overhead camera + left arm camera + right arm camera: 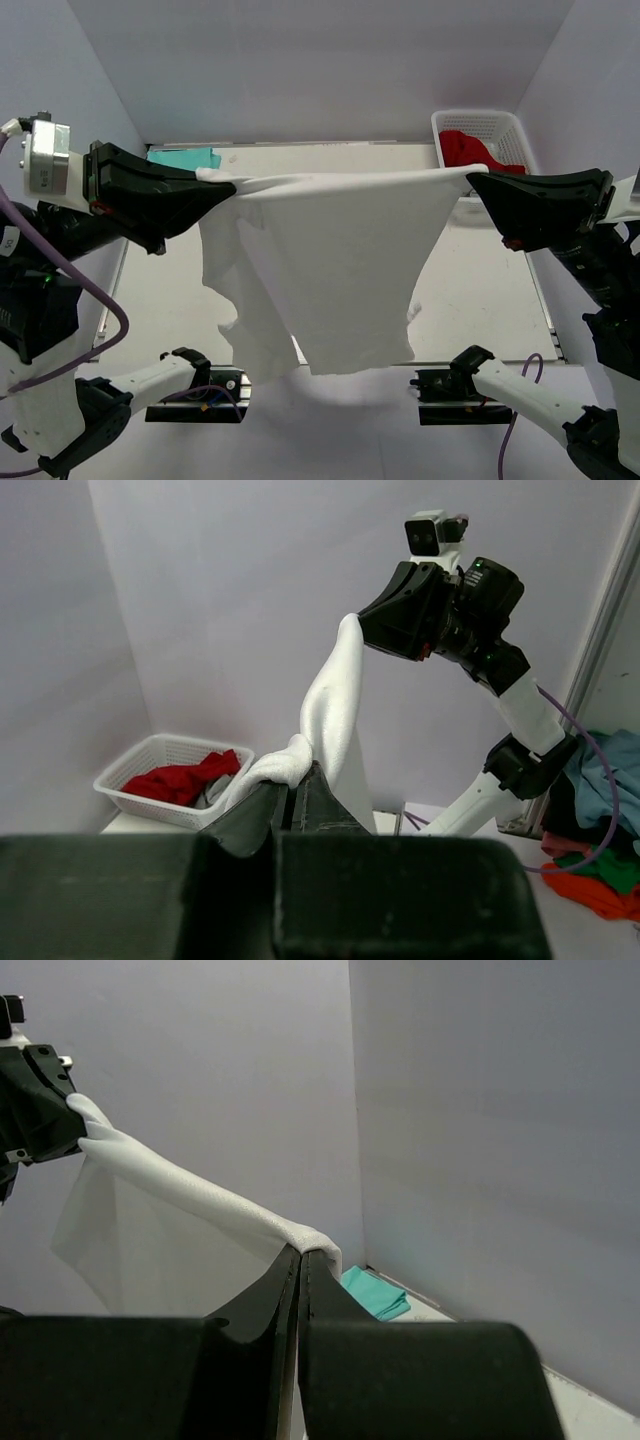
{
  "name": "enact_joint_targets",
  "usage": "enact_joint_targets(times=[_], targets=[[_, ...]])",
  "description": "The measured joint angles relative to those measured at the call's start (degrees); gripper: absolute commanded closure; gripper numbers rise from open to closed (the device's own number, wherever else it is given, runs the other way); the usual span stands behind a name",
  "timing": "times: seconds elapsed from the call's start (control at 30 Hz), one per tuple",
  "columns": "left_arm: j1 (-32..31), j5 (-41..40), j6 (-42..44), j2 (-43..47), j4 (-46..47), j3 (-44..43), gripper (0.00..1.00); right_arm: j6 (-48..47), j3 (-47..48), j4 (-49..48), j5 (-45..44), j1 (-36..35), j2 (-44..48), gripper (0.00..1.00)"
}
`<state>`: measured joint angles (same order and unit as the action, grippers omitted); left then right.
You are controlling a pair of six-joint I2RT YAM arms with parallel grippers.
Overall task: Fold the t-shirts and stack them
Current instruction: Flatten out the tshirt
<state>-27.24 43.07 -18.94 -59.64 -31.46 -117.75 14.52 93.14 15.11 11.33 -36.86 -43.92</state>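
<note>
The top camera looks down from above and behind both arm bases [200,385], wide over the table [480,300]. Each wrist camera sits close behind its own jaws, looking along them: past the left gripper [300,780] appears the right gripper [355,625], and the reverse. All three share the white t-shirt [330,260] strung between.

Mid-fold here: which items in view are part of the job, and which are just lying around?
Job:
white t-shirt, held stretched between left gripper and right gripper
folded teal t-shirt, far left on the table

Lying about:
white basket holding red cloth
clothes heap off to the side
</note>
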Motion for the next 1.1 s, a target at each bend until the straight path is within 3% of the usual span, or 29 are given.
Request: enact_joint_targets(times=[0.2, 0.37, 0.53, 0.63, 0.67, 0.77, 0.8, 0.87, 0.93, 1.0, 1.1], targets=[[0.02, -1.31, -0.15, -2.91, 0.35, 2.21, 1.0, -0.24, -3.41, -2.29, -3.87, 0.02, -0.83, 1.0], [0.07, -7.82, -0.09, -9.49, 0.55, 9.22, 1.0, -1.92, -13.81, -8.28, -14.71, 0.04, -3.87, 1.0], [1.55, -16.11, -0.07, -26.64, 2.4, 14.67, 1.0, -4.04, -22.8, -16.13, -32.52, 0.44, -16.15, 1.0], [3.69, -21.42, 0.0, -42.73, 2.69, 13.94, 1.0, -4.55, -26.32, -19.87, -40.76, 2.4, -28.59, 1.0], [4.55, -22.99, 0.02, -48.78, 1.4, 11.52, 0.91, -4.39, -26.1, -20.28, -42.14, 3.32, -33.24, 1.0], [7.04, -26.82, 1.11, -67.6, -2.16, -1.51, 0.35, -3.82, -23.41, -21.94, -43.54, 7.26, -48.57, 1.0], [7.78, -28.28, 1.46, -73.26, -3.41, -6.6, 0.01, -3.37, -21.64, -21.59, -43.15, 8.74, -53.51, 0.86], [9.18, -30.64, 1.75, -81.46, -5.57, -14.34, 0.0, -1.68, -15.15, -18.47, -41.44, 11.45, -63.14, 0.45], [10.34, -31.43, 2.29, -85.37, -6.56, -17.53, 0.0, -0.85, -6.4, -14.91, -39.56, 13.49, -71.06, 0.23], [11.58, -32.37, 2.8, -84.43, -6.21, -14.69, 0.0, -0.22, 0.63, -11.3, -38.14, 14.91, -75.58, 0.11], [12.72, -33.48, 3.54, -77.72, -4.63, -5.77, 0.0, 0.66, 4.96, -7.56, -36.63, 15.85, -76.37, 0.1]])
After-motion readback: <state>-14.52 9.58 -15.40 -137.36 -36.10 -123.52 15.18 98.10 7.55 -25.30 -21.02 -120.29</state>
